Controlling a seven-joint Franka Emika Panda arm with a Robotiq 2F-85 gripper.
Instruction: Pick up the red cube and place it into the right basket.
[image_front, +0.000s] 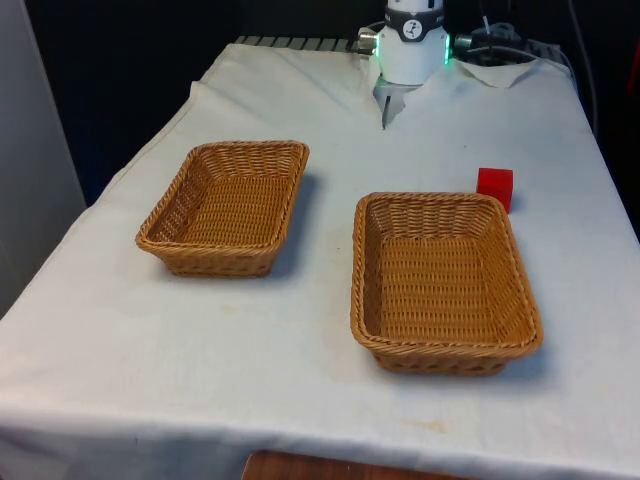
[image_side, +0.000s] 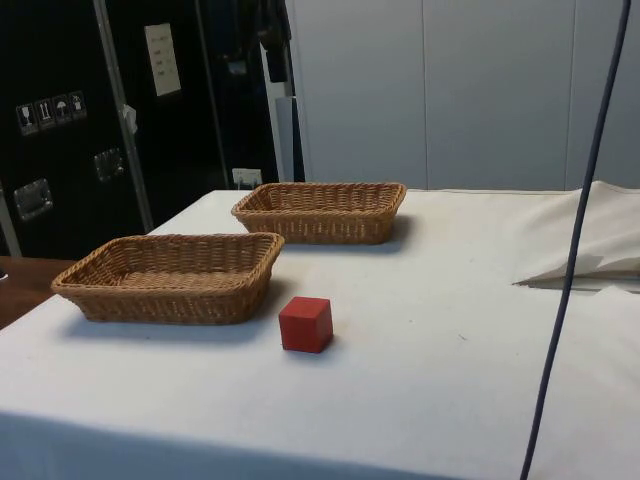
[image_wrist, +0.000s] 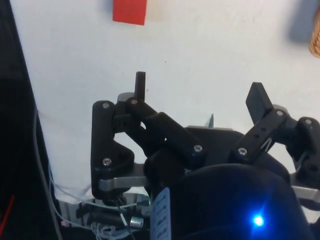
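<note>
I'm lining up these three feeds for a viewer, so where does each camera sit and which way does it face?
Front view: at the table's near end, looking along it past two baskets, the right basket nearer, to the robot's base.
Side view: at the table's side, looking across the red cube and both baskets toward dark cabinets; none of the robot's body here.
Wrist view: on the wrist, looking down past the open gripper at the white cloth.
All three share the cube.
</note>
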